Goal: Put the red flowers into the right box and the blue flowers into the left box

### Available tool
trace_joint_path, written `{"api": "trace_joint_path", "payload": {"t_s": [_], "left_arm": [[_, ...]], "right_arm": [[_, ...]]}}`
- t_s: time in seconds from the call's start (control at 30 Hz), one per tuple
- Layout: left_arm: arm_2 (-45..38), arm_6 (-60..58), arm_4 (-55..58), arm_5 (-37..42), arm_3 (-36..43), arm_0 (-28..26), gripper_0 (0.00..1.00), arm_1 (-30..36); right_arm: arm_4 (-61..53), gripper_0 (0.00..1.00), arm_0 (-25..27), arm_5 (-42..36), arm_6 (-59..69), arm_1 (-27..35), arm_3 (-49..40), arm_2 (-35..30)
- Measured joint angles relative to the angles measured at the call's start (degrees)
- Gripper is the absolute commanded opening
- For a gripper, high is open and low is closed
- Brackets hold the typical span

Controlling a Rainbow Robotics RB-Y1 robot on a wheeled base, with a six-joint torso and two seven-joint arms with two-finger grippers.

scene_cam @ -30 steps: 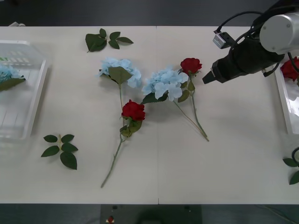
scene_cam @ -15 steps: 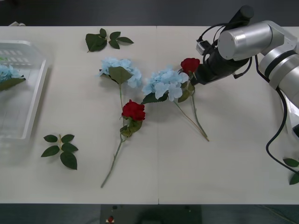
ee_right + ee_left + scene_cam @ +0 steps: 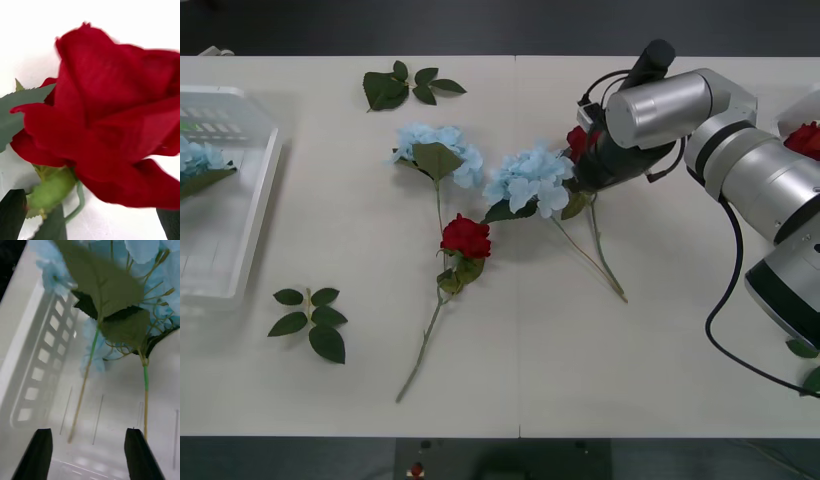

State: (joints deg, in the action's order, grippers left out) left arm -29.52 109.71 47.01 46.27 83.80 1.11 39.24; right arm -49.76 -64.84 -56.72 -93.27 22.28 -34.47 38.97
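A: At the middle right of the white surface (image 3: 660,330), the dark-red artificial rose on its thin green stem (image 3: 580,141) lies beside a fluffy pale-blue artificial hydrangea (image 3: 532,178), and the right gripper (image 3: 585,165) sits right over the rose head. In the right wrist view the red head (image 3: 108,123) is huge, with a black finger (image 3: 11,213) at each corner, so the fingers are spread open and grip nothing.

B: How should it take the flower?

A: I'd aim lower, at the green calyx or stem, and close gently, keeping clear of the hydrangea's leaves that touch it. Lift straight before carrying it to the glossy white plastic tray (image 3: 792,115) at the right edge, where one rose already lies.

B: And the other arm?

A: The left gripper (image 3: 88,453) hangs open over the slatted white plastic tray (image 3: 240,200) at the left, with blue hydrangeas (image 3: 105,296) lying in it. A second rose (image 3: 466,238) and another hydrangea (image 3: 436,148) wait mid-surface.

B: What changed?

A: Half a second ago the right gripper was just right of the rose; now it covers most of the head. The flowers haven't moved.
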Motion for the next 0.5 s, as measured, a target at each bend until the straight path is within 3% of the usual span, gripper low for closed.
{"api": "trace_joint_path", "payload": {"t_s": [0.07,0.1,0.23,0.4,0.5], "left_arm": [[-0.2,0.0,2.8,3.7,0.0,0.0,0.96,0.0],[-0.7,0.0,4.4,5.8,0.0,0.0,0.99,0.0],[-3.9,0.0,12.0,16.8,1.7,0.0,1.0,0.0],[-6.6,0.3,17.1,30.1,11.2,0.0,1.0,0.0],[-6.5,0.3,20.9,35.0,16.9,0.6,1.0,0.0]], "right_arm": [[0.4,0.98,0.0,0.9,0.0,-0.7,0.8,0.0],[0.6,0.97,0.0,1.4,0.0,-1.0,1.2,0.0],[2.1,0.84,0.0,1.9,0.0,-1.9,1.9,0.0],[2.1,0.47,0.0,1.9,0.0,-2.0,1.9,0.0],[2.2,0.41,0.0,1.9,0.0,-2.0,1.9,0.0]]}}
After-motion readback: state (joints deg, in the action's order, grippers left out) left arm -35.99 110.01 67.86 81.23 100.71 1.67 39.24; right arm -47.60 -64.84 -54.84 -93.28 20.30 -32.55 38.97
